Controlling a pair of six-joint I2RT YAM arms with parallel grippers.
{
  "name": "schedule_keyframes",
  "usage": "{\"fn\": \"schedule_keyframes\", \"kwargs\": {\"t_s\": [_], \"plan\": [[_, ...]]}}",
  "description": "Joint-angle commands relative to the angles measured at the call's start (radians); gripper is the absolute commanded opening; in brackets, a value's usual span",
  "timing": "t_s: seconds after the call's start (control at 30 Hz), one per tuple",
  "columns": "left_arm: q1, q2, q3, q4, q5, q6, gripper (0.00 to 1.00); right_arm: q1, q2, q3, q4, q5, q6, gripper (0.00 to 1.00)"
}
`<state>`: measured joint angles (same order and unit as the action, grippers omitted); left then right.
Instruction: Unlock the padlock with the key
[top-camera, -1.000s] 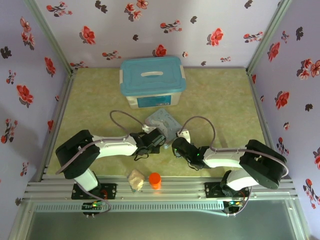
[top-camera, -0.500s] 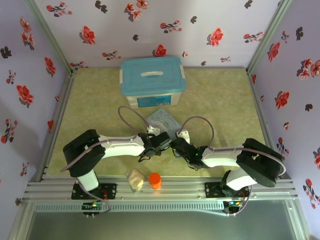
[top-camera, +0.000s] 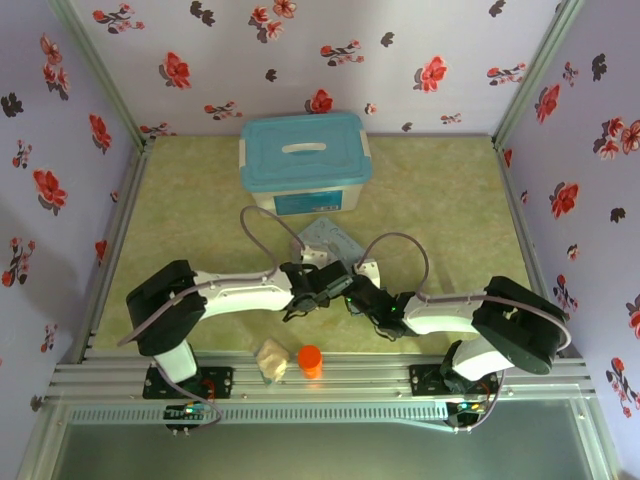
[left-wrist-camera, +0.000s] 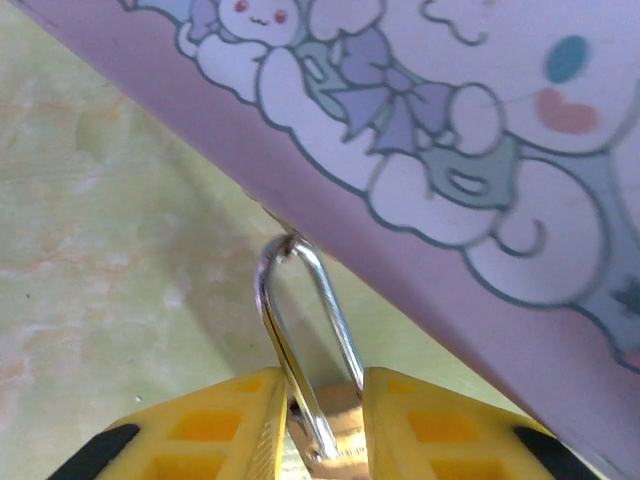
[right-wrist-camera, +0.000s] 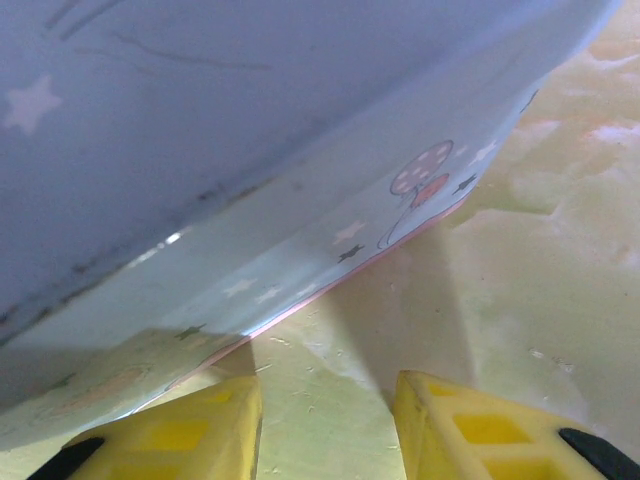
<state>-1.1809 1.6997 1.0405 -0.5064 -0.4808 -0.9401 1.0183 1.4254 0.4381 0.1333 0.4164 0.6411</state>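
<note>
Your left gripper pinches padlock, jaws narrow. Brass body cut off at frame bottom; shackle top meets tin, join unclear. Right gripper jaws apart, empty.

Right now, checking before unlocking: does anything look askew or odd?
The tin lies skewed to the box. The padlock is hooked at its edge, between the left gripper fingers. Nothing looks spilled or damaged.

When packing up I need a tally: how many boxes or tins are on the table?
2. The blue-lidded box stands at the back centre; the cartoon-printed tin lies just in front of it. None seems hidden.
</note>
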Motion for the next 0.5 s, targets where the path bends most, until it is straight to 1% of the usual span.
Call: {"fn": "schedule_keyframes", "kwargs": {"t_s": [0.0,0.1,0.2,0.27,0.33,0.4,0.47], "plan": [[-0.068,-0.034,-0.035,0.003,0.019,-0.026,0.27,-0.006,0.005,0.001,0.042,0.012,0.034,0.4],[-0.039,-0.095,-0.077,0.035,0.033,-0.015,0.28,0.01,-0.049,-0.05,0.153,-0.023,0.013,0.4],[-0.009,-0.162,-0.106,0.034,0.031,0.007,0.31,0.036,-0.091,-0.049,0.151,-0.019,0.015,0.41],[0.009,-0.229,-0.143,0.072,0.035,0.023,0.36,0.069,-0.085,-0.017,0.111,-0.008,-0.001,0.41],[0.034,-0.301,-0.179,0.108,0.055,0.036,0.39,0.111,-0.063,0.017,0.089,0.012,-0.012,0.39],[0.063,-0.362,-0.202,0.118,0.076,0.045,0.39,0.159,-0.035,0.041,0.114,0.016,-0.024,0.36],[0.11,-0.431,-0.231,0.126,0.101,0.051,0.4,0.199,0.002,0.051,0.186,-0.002,-0.029,0.35]]}}
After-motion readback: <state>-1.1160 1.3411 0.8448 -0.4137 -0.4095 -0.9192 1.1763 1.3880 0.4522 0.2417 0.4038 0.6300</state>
